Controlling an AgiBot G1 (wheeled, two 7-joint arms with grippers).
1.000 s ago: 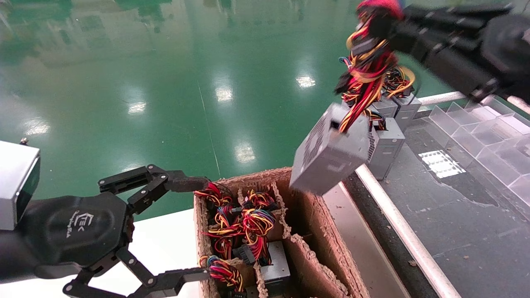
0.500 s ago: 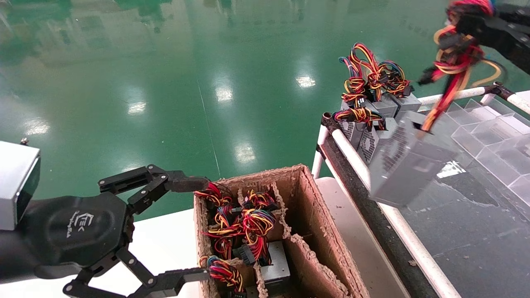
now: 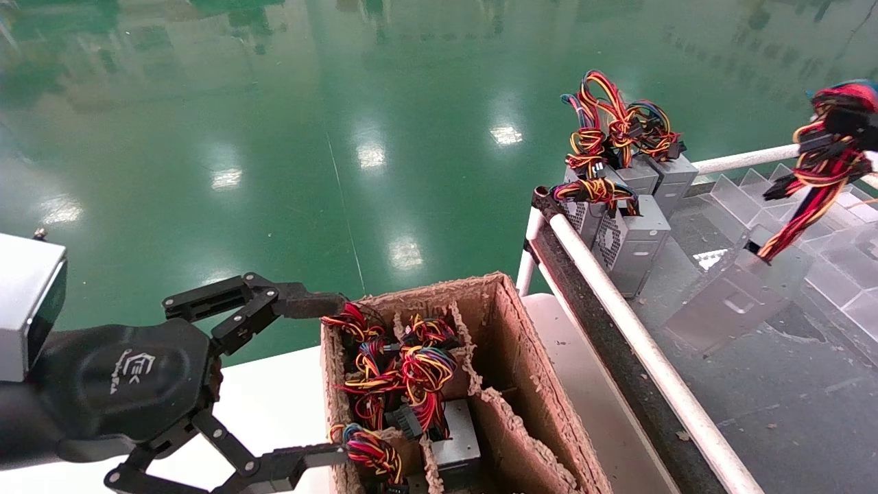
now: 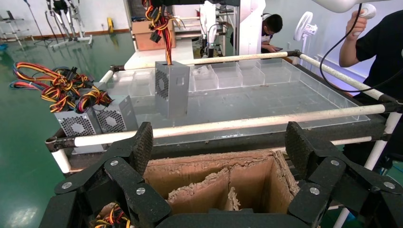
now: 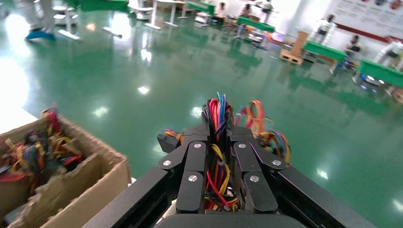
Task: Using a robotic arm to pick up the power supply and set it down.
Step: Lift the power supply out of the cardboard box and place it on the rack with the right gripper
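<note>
A grey power supply (image 3: 734, 298) hangs tilted by its red, yellow and black wire bundle (image 3: 820, 165) over the dark tray at the right. My right gripper (image 5: 218, 132) is shut on that wire bundle (image 5: 216, 111); the box itself is hidden in the right wrist view. In the left wrist view the same power supply (image 4: 172, 88) hangs above the clear-walled tray (image 4: 266, 97). My left gripper (image 3: 322, 374) is open beside the cardboard box (image 3: 511, 329), its fingers (image 4: 141, 145) wide apart with nothing between them.
Several more power supplies (image 3: 634, 237) stand at the tray's far corner, wires (image 3: 617, 130) on top. The cardboard box holds others under wire bundles (image 3: 411, 370) between torn dividers. A white rail (image 3: 617, 309) edges the tray. Clear compartments (image 3: 823, 213) line its far side.
The right gripper has carried the hanging power supply to the right and lower, from above the box's corner to over the tray. The left arm has not moved.
</note>
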